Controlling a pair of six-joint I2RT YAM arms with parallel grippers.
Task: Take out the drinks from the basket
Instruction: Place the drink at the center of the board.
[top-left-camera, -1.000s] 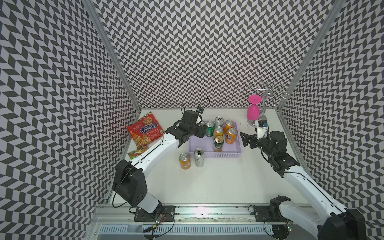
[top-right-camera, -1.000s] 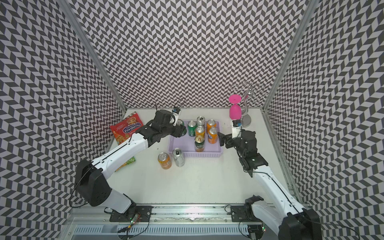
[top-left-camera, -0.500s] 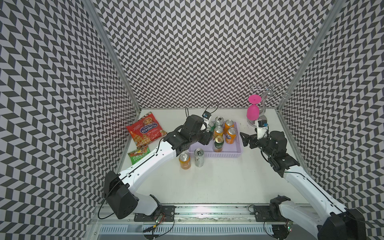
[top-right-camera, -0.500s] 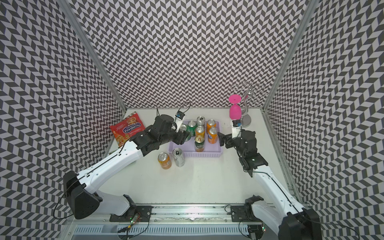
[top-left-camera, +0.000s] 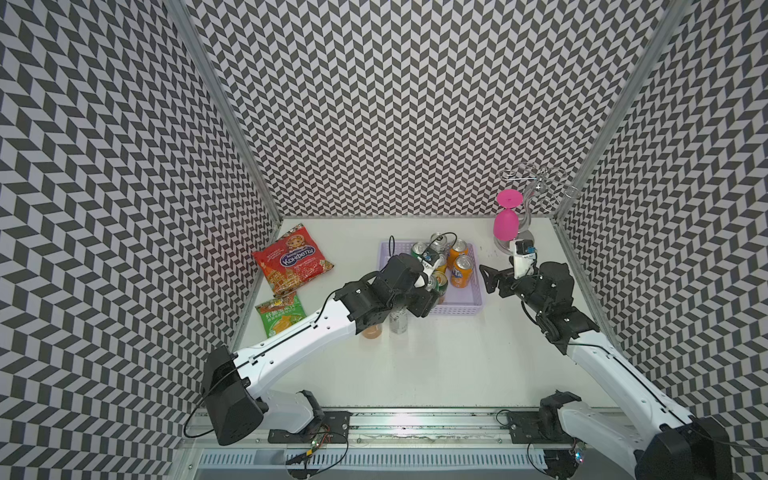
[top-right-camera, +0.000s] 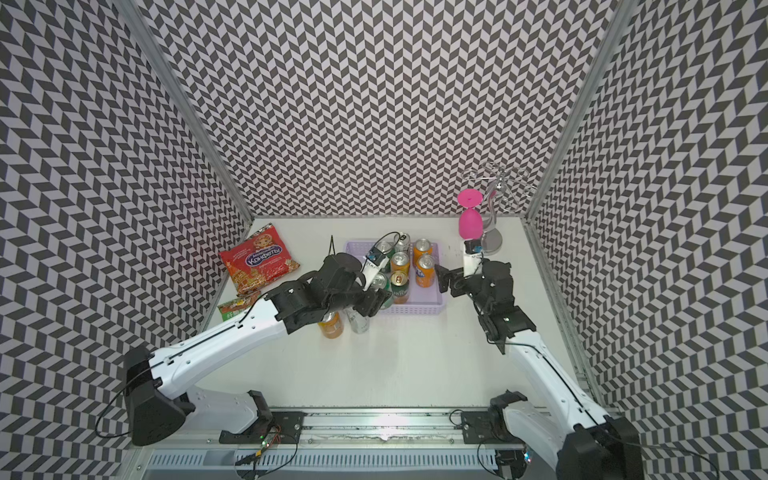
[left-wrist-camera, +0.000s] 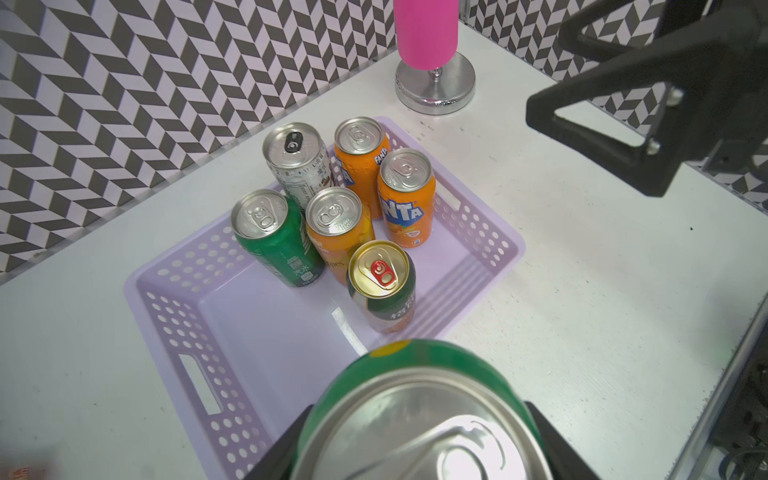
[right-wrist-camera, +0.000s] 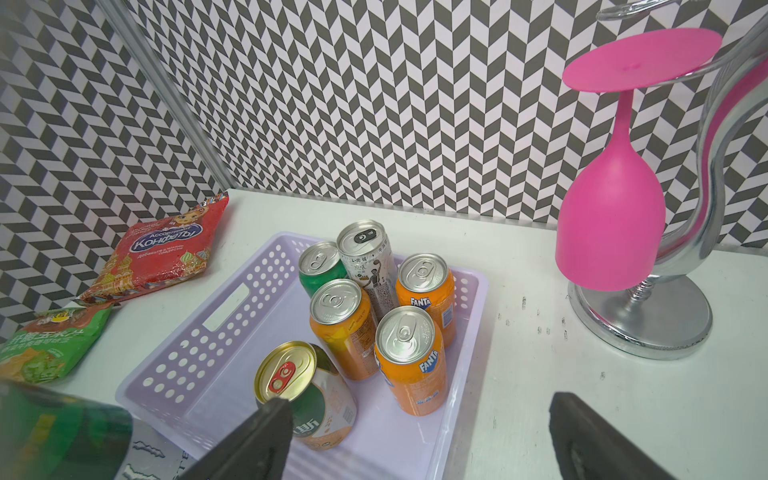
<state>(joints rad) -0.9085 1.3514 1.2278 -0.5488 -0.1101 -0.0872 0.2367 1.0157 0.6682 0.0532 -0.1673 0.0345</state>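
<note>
The left claw (left-wrist-camera: 419, 419) is clamped across the wall of a green can (left-wrist-camera: 415, 357), held over the near left part of the basket (left-wrist-camera: 174, 320). Six more drinks (left-wrist-camera: 407, 195) stand upright toward the basket's far right. An orange can (top-right-camera: 331, 326) and a silver can (top-right-camera: 359, 322) stand on the surface just near of it. The right claw (right-wrist-camera: 419, 403) is spread wide apart and empty, just right of the basket. The green can looks unopened, so it is probably full and fairly heavy. Its thin, smooth wall could slip or dent, so a side grip at mid-height suits it. Its long axis runs at a slant, silver top back toward the left wrist.
</note>
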